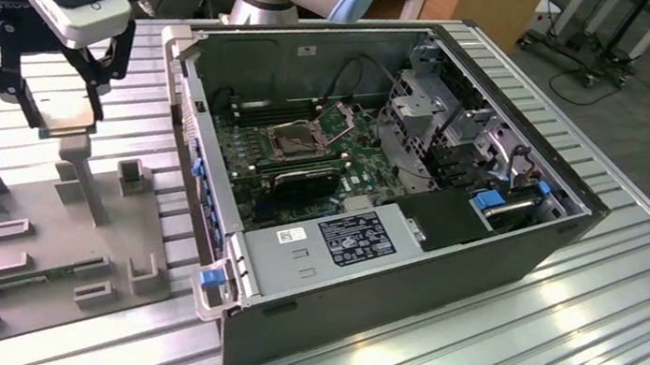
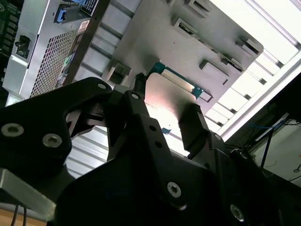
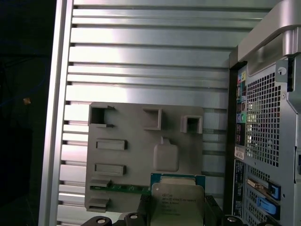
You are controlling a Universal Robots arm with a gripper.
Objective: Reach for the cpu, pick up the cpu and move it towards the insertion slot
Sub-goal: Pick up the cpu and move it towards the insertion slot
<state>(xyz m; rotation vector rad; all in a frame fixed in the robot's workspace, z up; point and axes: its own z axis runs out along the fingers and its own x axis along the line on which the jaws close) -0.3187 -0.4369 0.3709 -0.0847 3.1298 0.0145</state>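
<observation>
- At the exterior view's left we see the gripper [image 1: 66,111] clamped on the cpu [image 1: 69,122], gripping it by two opposite edges.
- The cpu lies flat in the grasp, pale face up. It is in the air over the far part of the grey plastic fixture [image 1: 40,244], just above a tall post [image 1: 74,157] that rises from it.
- In the first wrist view we look down on the chip's silver face with its green rim. The fixture's square recess [image 3: 165,156] lies beyond the chip and apart from it.
- In the second wrist view we see the chip from above, its top face glaring bright with a teal edge. One of the black fingers [image 2: 195,127] stands against each side of it.
- The insertion slot [image 1: 293,141], a shiny frame around a dark centre, sits on the green board [image 1: 359,163] inside the open computer case [image 1: 413,279].
- The slot is well apart from the cpu, toward the exterior view's right, and the case's near wall stands between them.
- Fixture and case rest just beside each other on the slatted metal table [image 1: 560,308].
</observation>
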